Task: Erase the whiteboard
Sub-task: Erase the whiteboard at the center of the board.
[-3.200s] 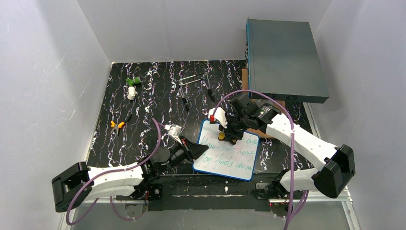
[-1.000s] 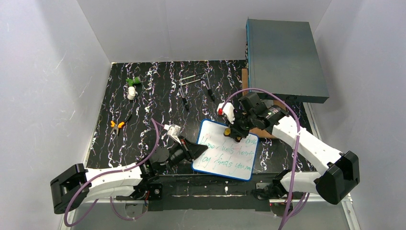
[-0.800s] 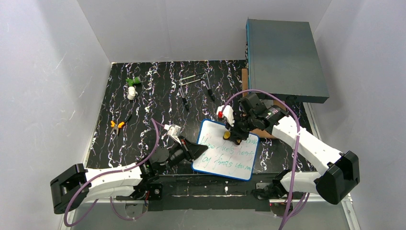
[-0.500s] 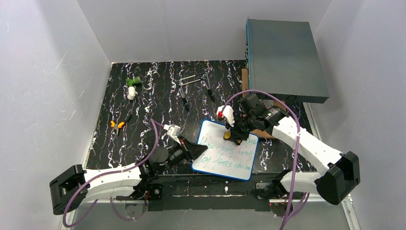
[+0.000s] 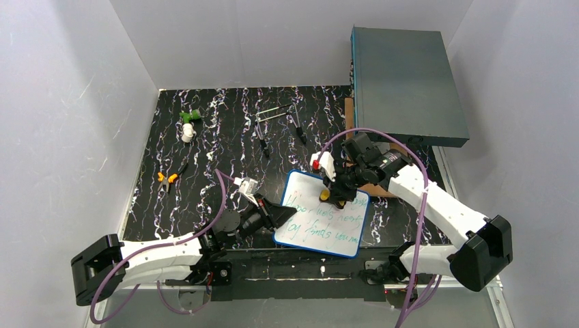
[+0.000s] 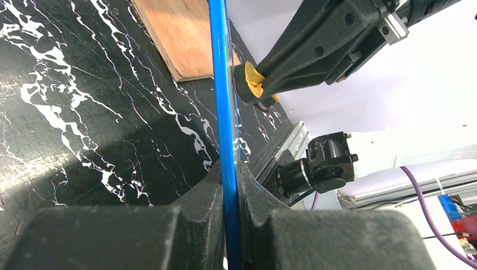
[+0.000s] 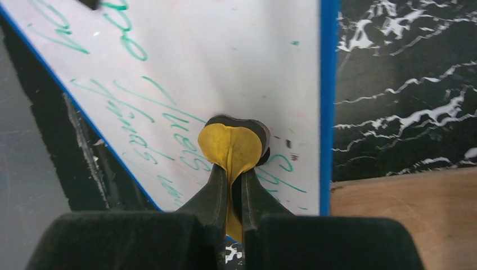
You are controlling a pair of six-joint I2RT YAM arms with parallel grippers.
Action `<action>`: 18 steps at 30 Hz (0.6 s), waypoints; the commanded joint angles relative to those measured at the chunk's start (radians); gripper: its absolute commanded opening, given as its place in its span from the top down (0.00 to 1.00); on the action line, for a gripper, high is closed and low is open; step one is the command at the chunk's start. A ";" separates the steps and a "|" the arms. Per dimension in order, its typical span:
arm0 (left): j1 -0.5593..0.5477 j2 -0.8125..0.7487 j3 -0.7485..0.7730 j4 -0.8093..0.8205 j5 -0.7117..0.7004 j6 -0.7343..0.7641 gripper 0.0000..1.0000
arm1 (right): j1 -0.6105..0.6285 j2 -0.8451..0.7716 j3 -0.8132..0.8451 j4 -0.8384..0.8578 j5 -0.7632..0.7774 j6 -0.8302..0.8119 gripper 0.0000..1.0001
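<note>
The whiteboard (image 5: 321, 216), white with a blue frame and green handwriting, is held up above the black marbled table at the front centre. My left gripper (image 5: 278, 216) is shut on its left blue edge (image 6: 226, 135). My right gripper (image 5: 333, 196) is shut on a small yellow eraser with a black pad (image 7: 233, 147) and presses it on the board near the middle of the top edge. In the right wrist view the board (image 7: 185, 67) is wiped white above the eraser, with green writing left and below.
A large grey-teal box (image 5: 406, 85) stands at the back right on a wooden board (image 7: 405, 219). A green and white fitting (image 5: 188, 124), orange-handled pliers (image 5: 168, 177) and a metal tool with black handles (image 5: 280, 126) lie on the table behind.
My right gripper has slid the eraser a little to the right along the board's upper part. The top line's writing has thinned. The left gripper keeps its hold.
</note>
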 commanded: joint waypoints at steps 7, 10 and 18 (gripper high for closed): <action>0.001 0.012 -0.007 0.022 0.006 0.095 1.00 | -0.024 -0.039 0.001 0.025 0.020 0.025 0.99; 0.002 0.014 -0.010 0.021 0.009 0.090 1.00 | -0.050 -0.047 0.005 0.061 0.066 0.068 0.99; 0.002 0.006 -0.019 0.008 0.001 0.077 1.00 | -0.085 -0.064 0.026 0.049 0.028 0.072 0.99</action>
